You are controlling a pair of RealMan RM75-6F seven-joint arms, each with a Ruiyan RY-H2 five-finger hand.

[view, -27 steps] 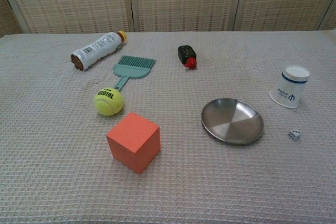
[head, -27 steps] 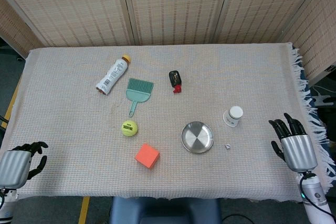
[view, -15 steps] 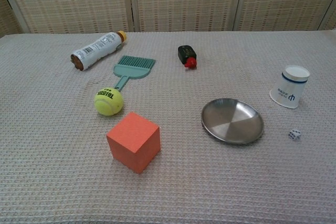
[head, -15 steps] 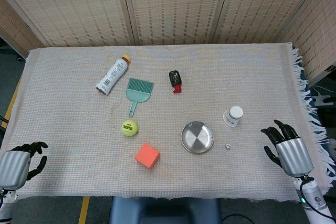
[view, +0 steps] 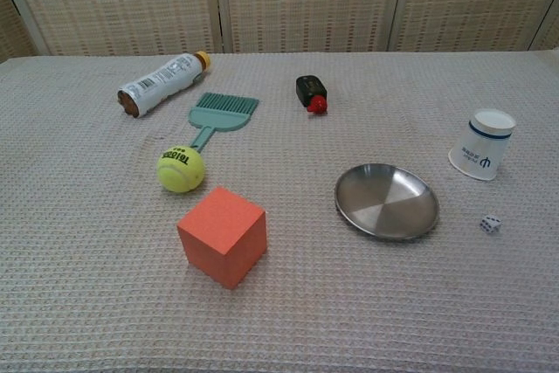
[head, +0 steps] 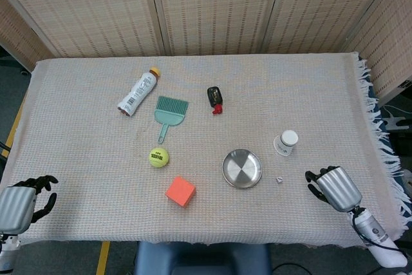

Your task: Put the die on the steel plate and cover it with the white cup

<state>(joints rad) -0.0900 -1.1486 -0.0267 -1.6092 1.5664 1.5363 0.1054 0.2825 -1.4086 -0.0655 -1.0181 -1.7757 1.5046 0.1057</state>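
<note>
The small white die (head: 279, 179) (view: 490, 224) lies on the cloth just right of the empty steel plate (head: 242, 169) (view: 386, 201). The white cup (head: 286, 142) (view: 483, 144) stands mouth down behind the die. My right hand (head: 331, 187) hovers near the table's front right, a short way right of the die, with its fingers pointing left, apart, and holding nothing. My left hand (head: 22, 201) is at the front left corner, far from everything, with its fingers loosely bent and empty. Neither hand shows in the chest view.
An orange cube (head: 180, 190) and a tennis ball (head: 158, 156) sit left of the plate. Further back lie a green brush (head: 170, 111), a white bottle (head: 137, 92) and a small black and red object (head: 215, 98). The cloth's fringed edge (head: 380, 133) runs along the right.
My right hand has moved left toward the die and turned, so its fingers now point left instead of away from me. The left hand and all objects are unmoved.
</note>
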